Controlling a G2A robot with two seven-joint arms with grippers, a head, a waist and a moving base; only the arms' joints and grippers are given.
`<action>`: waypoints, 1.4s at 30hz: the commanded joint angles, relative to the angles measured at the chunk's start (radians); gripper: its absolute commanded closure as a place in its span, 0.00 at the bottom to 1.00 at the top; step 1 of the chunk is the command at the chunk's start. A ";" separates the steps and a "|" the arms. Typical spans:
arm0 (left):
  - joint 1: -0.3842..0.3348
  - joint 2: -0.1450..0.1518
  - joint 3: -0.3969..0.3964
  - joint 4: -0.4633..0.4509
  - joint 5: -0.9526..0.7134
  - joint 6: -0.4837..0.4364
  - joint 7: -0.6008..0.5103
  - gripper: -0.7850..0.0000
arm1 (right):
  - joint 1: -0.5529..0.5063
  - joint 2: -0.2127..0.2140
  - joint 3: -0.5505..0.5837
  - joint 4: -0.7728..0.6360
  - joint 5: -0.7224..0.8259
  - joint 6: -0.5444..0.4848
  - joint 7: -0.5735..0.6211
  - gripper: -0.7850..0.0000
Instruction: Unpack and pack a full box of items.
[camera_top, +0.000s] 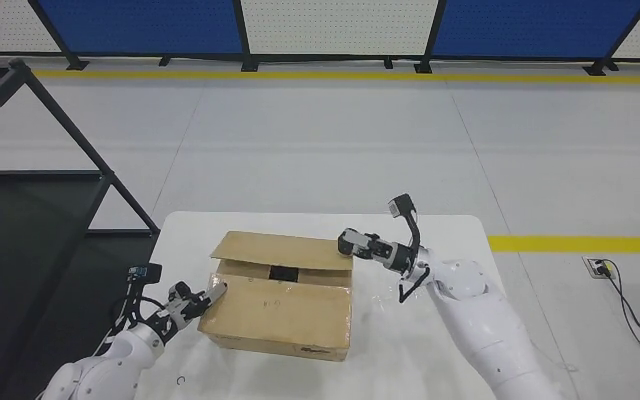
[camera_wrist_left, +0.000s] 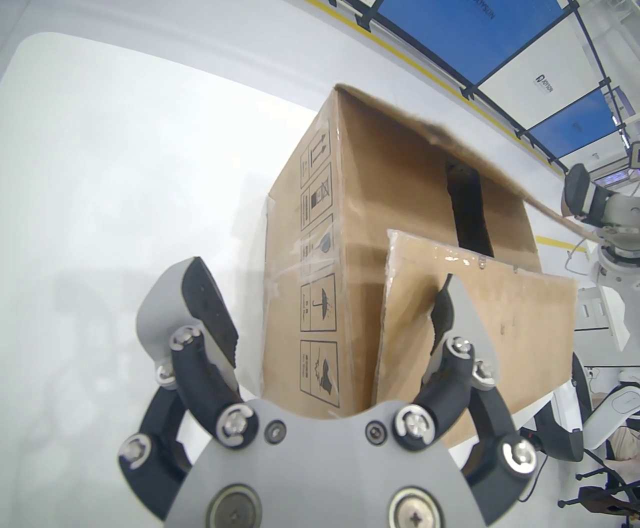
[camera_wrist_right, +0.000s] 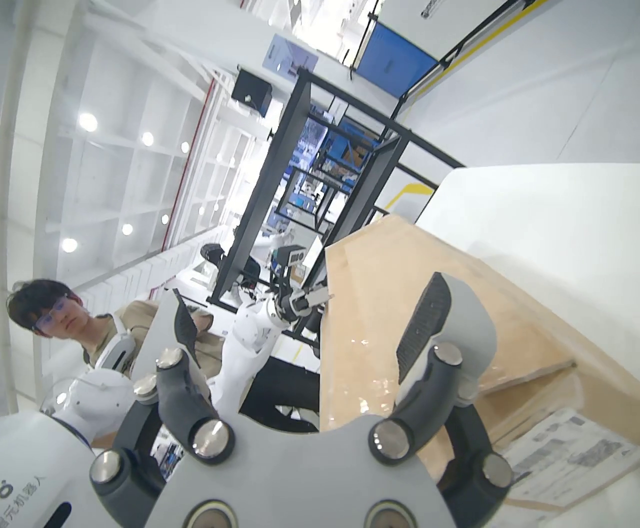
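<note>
Left gripper (camera_top: 212, 292) gapes wide at the box's (camera_top: 280, 312) left end; right gripper (camera_top: 344, 241) wide too, straddling its far-right flap (camera_top: 285, 250).

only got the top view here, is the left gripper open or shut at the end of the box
Observer: Open. Its wrist view shows the left gripper with one finger over the near flap and the other out beside the box.
Operator: ok and the right one
Observer: The right gripper is open as well, with the edge of the far flap running between its fingers.
Operator: anything printed on the end by the left gripper
Observer: Yes, that end wall carries a column of handling symbols.
</note>
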 joint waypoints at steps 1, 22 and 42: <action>0.005 0.000 -0.004 -0.004 -0.001 0.003 0.007 0.00 | -0.045 0.015 0.017 -0.079 -0.052 0.034 0.002 0.00; -0.024 0.008 -0.089 -0.067 -0.155 -0.051 0.017 0.00 | -0.238 0.060 0.070 -0.366 -0.159 0.197 -0.083 0.00; 0.047 0.001 -0.248 -0.138 -0.856 0.080 -0.065 0.00 | -0.225 0.067 0.059 -0.338 -0.122 0.190 -0.102 0.00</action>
